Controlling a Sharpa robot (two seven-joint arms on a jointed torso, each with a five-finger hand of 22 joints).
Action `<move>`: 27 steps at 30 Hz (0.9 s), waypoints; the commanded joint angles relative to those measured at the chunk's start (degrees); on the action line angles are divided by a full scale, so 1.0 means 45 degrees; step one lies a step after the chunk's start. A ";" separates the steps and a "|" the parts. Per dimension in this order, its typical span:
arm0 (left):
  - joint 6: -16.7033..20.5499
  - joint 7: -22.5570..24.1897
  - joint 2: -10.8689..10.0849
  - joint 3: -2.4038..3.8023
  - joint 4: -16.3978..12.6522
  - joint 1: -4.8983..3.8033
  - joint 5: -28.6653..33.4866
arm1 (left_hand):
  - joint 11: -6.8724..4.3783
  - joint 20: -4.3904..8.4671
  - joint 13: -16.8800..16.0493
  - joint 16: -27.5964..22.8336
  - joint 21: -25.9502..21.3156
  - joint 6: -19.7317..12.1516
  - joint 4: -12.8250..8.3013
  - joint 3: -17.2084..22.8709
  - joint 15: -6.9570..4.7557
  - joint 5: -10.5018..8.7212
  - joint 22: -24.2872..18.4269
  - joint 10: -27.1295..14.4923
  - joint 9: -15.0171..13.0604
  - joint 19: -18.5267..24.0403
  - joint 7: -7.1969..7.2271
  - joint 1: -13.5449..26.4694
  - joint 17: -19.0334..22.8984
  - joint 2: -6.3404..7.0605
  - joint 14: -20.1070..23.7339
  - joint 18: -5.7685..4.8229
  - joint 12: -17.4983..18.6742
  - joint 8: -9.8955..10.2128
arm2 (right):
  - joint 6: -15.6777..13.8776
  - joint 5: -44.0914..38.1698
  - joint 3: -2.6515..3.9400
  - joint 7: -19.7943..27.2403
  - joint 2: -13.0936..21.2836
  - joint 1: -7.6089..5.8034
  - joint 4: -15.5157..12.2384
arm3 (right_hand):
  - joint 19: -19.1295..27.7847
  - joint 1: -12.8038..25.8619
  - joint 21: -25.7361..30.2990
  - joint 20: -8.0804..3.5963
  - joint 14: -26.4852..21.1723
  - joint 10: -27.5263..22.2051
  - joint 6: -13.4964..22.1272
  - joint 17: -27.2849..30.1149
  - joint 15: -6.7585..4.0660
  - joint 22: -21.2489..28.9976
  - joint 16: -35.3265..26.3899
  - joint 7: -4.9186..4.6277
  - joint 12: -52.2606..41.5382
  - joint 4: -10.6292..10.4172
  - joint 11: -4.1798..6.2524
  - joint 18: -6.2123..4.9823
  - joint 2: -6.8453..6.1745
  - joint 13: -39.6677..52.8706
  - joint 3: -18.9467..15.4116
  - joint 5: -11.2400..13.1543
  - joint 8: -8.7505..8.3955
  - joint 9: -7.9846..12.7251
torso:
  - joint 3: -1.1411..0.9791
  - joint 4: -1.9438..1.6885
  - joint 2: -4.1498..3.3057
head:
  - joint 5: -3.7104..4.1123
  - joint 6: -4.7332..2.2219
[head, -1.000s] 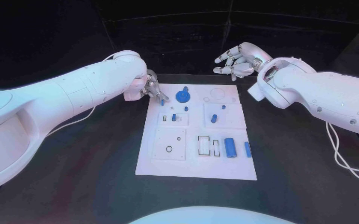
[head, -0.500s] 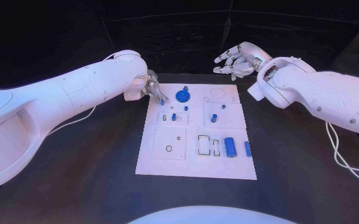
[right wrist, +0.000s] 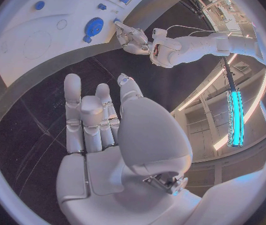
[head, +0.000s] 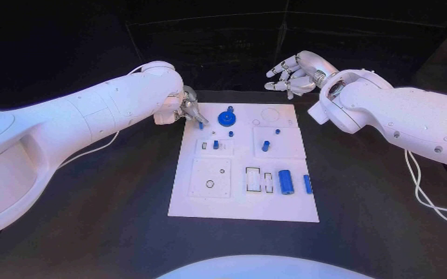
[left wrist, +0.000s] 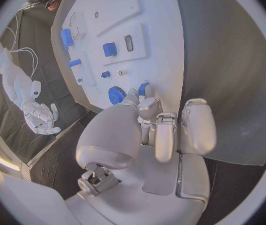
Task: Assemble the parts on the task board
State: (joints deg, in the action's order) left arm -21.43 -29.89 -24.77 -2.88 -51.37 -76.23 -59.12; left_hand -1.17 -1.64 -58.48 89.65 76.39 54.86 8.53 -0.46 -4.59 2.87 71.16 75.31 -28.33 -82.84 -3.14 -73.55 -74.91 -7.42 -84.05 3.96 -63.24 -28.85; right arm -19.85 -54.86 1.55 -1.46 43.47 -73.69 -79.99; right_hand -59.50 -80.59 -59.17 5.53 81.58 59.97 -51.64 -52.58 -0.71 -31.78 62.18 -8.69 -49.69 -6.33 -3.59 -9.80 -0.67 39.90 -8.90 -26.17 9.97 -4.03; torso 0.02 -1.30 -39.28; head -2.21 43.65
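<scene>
Blue peg pinched by left hand at board edge; right hand spread.

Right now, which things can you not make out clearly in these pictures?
- Head view: whether the left hand pinches the small blue part at the task board's far left corner; its fingers cover the part.
- Left wrist view: same contact, hidden behind the fingertips.
- Head view: small holes and marks on the board, too small to read.
- Right hand: open, away from the board.
</scene>
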 commanded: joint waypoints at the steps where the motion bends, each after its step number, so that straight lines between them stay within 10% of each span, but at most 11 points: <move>1: -0.0158 0.0367 0.0013 -0.0006 0.0021 -0.0015 -0.0106 | -0.0099 0.0064 0.0032 0.0078 -0.0012 -0.0062 -0.0430 0.0477 -0.0089 -0.0017 -0.0018 -0.0024 0.0047 -0.0032 0.0126 -0.0604 -0.3354 -0.0221 -0.1322 0.0032 0.0033 0.0130 | 0.0077 0.0035 0.0008 0.0094 -0.0013 -0.0027 0.0003 | 0.0071 -0.0066 0.0050 -0.0007 -0.0047 -0.0122 -0.0014 -0.0020 -0.0008 0.0017 -0.0039 0.0006 0.0041 -0.0061 -0.0004 -0.0163 -0.0002 -0.0018 -0.0014 -0.0063 0.0060 0.0002 | 0.0005 -0.0021 0.0002 | 0.0001 -0.0011; 10: -0.0187 0.0564 -0.0076 -0.0009 -0.0053 -0.0012 -0.0037 | -0.0013 0.0020 0.0213 0.0078 -0.0073 -0.0187 -0.1702 0.2840 0.0017 0.0021 -0.0034 -0.0122 0.0235 -0.0010 -0.0040 -0.0942 -0.3354 -0.0151 -0.1322 0.0039 0.0255 0.0281 | 0.0084 0.0035 0.0008 0.0090 -0.0006 -0.0027 -0.0001 | 0.0066 -0.0085 0.0061 -0.0007 -0.0044 -0.0121 -0.0011 -0.0029 -0.0008 0.0023 -0.0039 0.0007 0.0035 -0.0062 -0.0002 -0.0163 0.0003 -0.0030 -0.0010 -0.0069 0.0067 0.0003 | 0.0006 -0.0004 0.0004 | -0.0001 0.0002; 20: 0.0809 0.0742 -0.0821 -0.0008 -0.1051 -0.0014 0.0617 | 0.0007 -0.0046 0.0387 0.0078 -0.0137 -0.0171 -0.2667 0.6896 0.0038 0.0247 -0.0003 0.0020 -0.0040 -0.0021 -0.0061 0.1029 -0.3354 0.1334 -0.1322 0.0053 0.0292 -0.0257 | 0.0088 0.0035 0.0008 0.0082 0.0042 -0.0027 -0.0007 | 0.0065 -0.0103 0.0072 -0.0007 -0.0041 -0.0118 -0.0009 -0.0034 -0.0010 0.0034 -0.0041 0.0008 0.0027 -0.0061 -0.0001 -0.0165 0.0007 -0.0038 -0.0006 -0.0080 0.0073 0.0003 | 0.0003 -0.0038 0.0016 | -0.0012 0.0008; 27: 0.1892 0.0796 -0.1894 -0.0009 -0.2808 -0.0019 0.1030 | -0.0010 -0.0020 0.0407 0.0078 -0.0132 -0.0169 -0.2860 0.7746 0.0003 0.0392 0.0038 0.0125 -0.0192 -0.0048 -0.0001 0.1469 -0.3354 0.1677 -0.1322 0.0047 0.0262 -0.0508 | 0.0083 0.0035 0.0008 0.0076 0.0100 -0.0027 0.0010 | 0.0063 -0.0104 0.0075 -0.0007 -0.0042 -0.0117 -0.0008 -0.0029 -0.0009 0.0035 -0.0046 0.0007 0.0024 -0.0064 -0.0001 -0.0165 0.0009 -0.0041 -0.0006 -0.0083 0.0076 0.0003 | 0.0010 -0.0030 0.0013 | -0.0020 0.0015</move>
State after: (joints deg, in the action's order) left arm -16.84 -27.57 -32.87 -2.92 -62.83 -76.23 -56.40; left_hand -1.07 -1.64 -56.71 89.65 76.11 53.98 3.27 26.41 -4.58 4.39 71.28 75.49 -29.19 -82.84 -3.31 -67.56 -74.91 0.23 -84.05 3.96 -61.90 -30.89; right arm -19.72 -54.86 1.55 -1.48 43.85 -73.69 -79.97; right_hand -59.50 -80.58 -59.17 5.53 81.58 59.97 -51.64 -52.66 -0.71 -31.69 62.18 -8.69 -49.69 -6.33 -3.59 -9.80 -0.67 39.76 -8.90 -26.17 9.96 -4.03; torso 0.04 -1.47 -39.21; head -2.26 43.67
